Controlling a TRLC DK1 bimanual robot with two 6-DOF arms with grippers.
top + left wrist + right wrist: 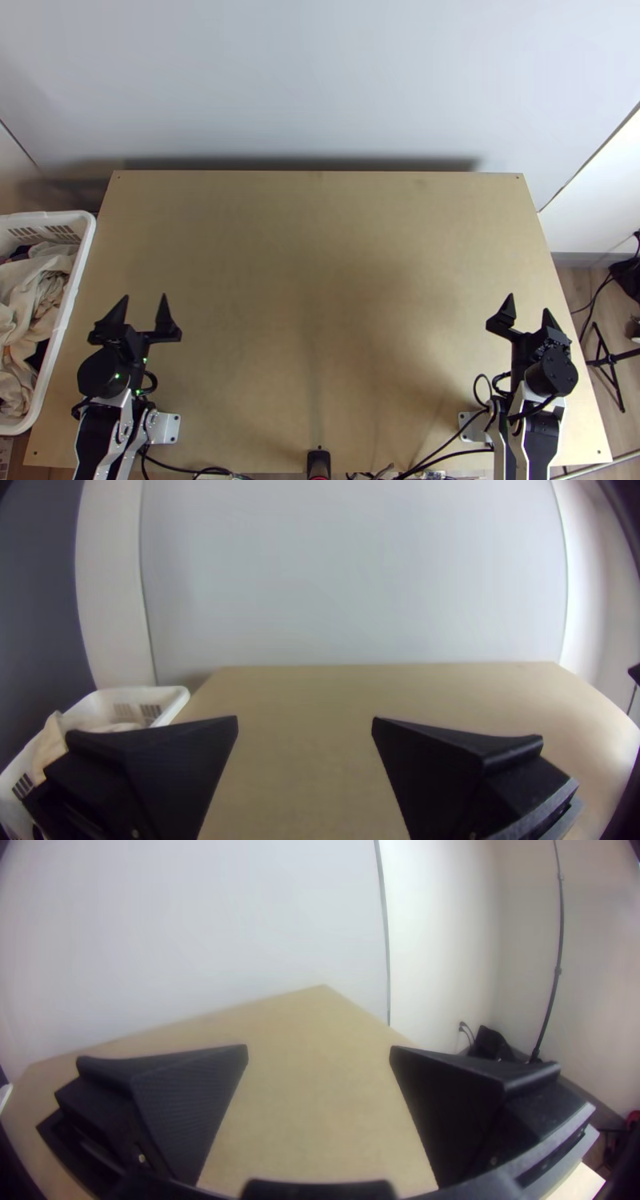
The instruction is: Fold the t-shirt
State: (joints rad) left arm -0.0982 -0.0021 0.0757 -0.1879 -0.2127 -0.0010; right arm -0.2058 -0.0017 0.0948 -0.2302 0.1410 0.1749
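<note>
Nearest: a small black block (318, 459) w/ a bit of red at mid near edge of the light wooden table (320, 280), loose black cables (452, 438) along that edge to either side. L arm (124, 436) stands at near L corner, R arm (520, 436) at near R, each w/ a white plate on the tabletop just beside it, toward the middle.

Bit farther up: L gripper (145, 296) over the table's L side, fingers wide apart, pointing to the far edge, nothing btwn them. R gripper (529, 302) about level w/ it over the R side, also wide, nothing held, turned a little outward. Both well apart, bare wood btwn.

Off the table's L edge, a white plastic basket (48, 217) w/ slotted walls. In it, clothes (20, 296), bunched & heaped, mostly cream/beige w/ some dark bits; can't tell if the t-shirt's among them. In L wrist view, pale cloth also lies up over the basket's rim.

Off the R side, a black stand (612, 360) on the wood-look floor; past it, a black bag-like item (626, 280) nr the wall. R wrist view has a thin dark pole (559, 960) upright in that corner.

Farthest: plain pale wall (320, 80) behind table's far edge, dark shadow strip along its foot.
</note>
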